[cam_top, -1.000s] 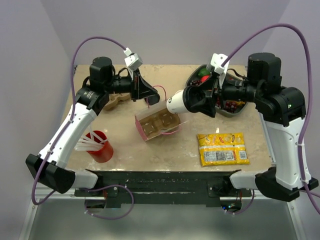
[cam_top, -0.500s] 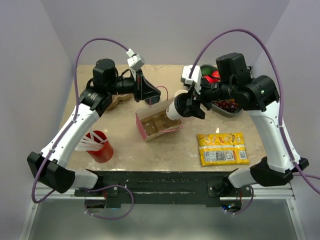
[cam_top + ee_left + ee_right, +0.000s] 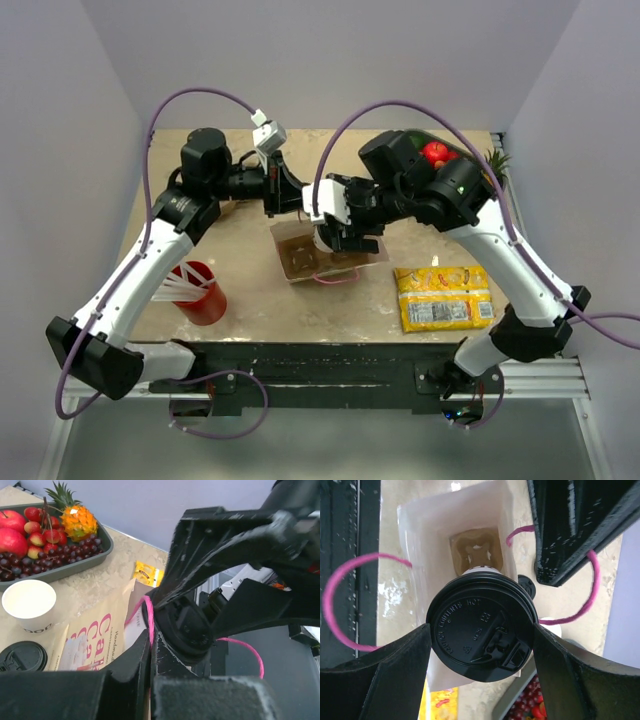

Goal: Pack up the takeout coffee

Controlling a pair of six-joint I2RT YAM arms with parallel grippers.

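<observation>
Over the open bag (image 3: 435,545) at mid-desk (image 3: 250,300), our right claw (image 3: 482,650) is clamped on the takeout coffee (image 3: 482,625). At the bag's eleven o'clock, our left claw (image 3: 150,645) pinches its pink handle (image 3: 149,615).

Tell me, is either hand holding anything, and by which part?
The right hand grips the coffee cup by the sides near its lid; the left hand pinches the pink handle of the bag.
</observation>
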